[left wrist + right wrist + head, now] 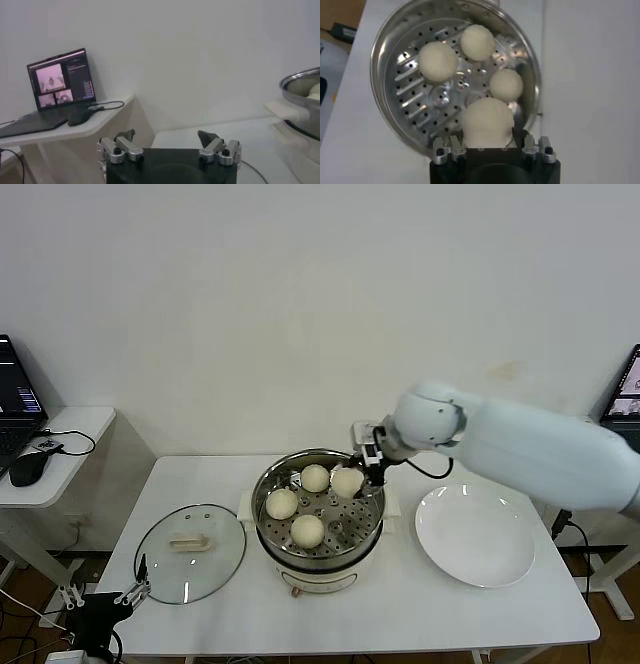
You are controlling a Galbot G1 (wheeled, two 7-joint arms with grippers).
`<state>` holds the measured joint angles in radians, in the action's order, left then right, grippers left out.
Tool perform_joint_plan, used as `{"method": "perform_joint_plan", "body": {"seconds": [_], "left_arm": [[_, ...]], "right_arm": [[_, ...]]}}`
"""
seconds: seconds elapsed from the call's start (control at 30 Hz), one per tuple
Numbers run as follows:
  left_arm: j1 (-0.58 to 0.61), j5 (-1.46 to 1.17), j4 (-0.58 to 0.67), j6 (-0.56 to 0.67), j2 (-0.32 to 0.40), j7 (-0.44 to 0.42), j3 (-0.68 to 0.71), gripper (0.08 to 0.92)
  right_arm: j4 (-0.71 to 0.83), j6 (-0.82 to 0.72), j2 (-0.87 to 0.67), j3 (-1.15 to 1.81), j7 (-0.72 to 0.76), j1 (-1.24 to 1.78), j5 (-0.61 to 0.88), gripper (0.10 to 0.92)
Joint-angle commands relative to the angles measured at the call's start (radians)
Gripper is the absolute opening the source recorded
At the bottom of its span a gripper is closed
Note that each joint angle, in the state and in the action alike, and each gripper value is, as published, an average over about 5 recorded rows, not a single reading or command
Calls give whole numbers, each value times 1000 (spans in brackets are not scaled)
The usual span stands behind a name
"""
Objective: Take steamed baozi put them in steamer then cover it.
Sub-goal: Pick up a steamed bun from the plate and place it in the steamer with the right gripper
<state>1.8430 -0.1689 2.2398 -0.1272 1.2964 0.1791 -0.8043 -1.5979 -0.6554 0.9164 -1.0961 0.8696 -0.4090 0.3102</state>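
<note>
The steamer [318, 514] sits in the middle of the white desk [400, 604], and everything else is placed around it.

Nearest the robot, low and to the left of the steamer, the left gripper [105, 599] waits just off the front corner of the desk. Its fingers [125, 136] are spread wide apart and hold nothing.

On the desk just left of the steamer lies the cover [190, 552], flat, with its pale bar handle facing up. It is close to the steamer's side handle, but it is hard to see if they touch.

Just right of the steamer lies a flat white plate [475, 534] with nothing on it.

Inside the steamer, on the tray with holes, three steamed baozi rest loose: one at the front [307, 530], one at the left [281, 504], and one at the back [315, 477].

At the back right of the steamer, just inside its rim, the right gripper [362, 467] reaches in from the right. Its fingers are closed in on the fourth baozi [346, 481], one on each side. In the right wrist view this bun [486, 121] sits right at the gripper's front and looks a little squeezed. It is low over the tray, beside the other buns.

Far off to the left, past the desk, a small side table [70, 429] carries a laptop [60, 85] and a dark mouse [28, 468].
</note>
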Motion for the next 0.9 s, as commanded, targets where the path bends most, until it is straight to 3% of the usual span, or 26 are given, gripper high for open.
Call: {"method": "perform_joint_plan", "body": {"seconds": [0.03,0.6,0.9], "left_arm": [[-3,0,-8,1,0,0,0,823],[-24,-2,-19,-1,-4,0,3,823],[-21,-5,-10,-3,-5,0,-1,823]], "right_arm": [[75,-48,97,-40,-50,75,-40,628],[70,-64,86,-19,-66,79,-66,645],[-76,-70,-34,55,-124,48,-10,816]]}}
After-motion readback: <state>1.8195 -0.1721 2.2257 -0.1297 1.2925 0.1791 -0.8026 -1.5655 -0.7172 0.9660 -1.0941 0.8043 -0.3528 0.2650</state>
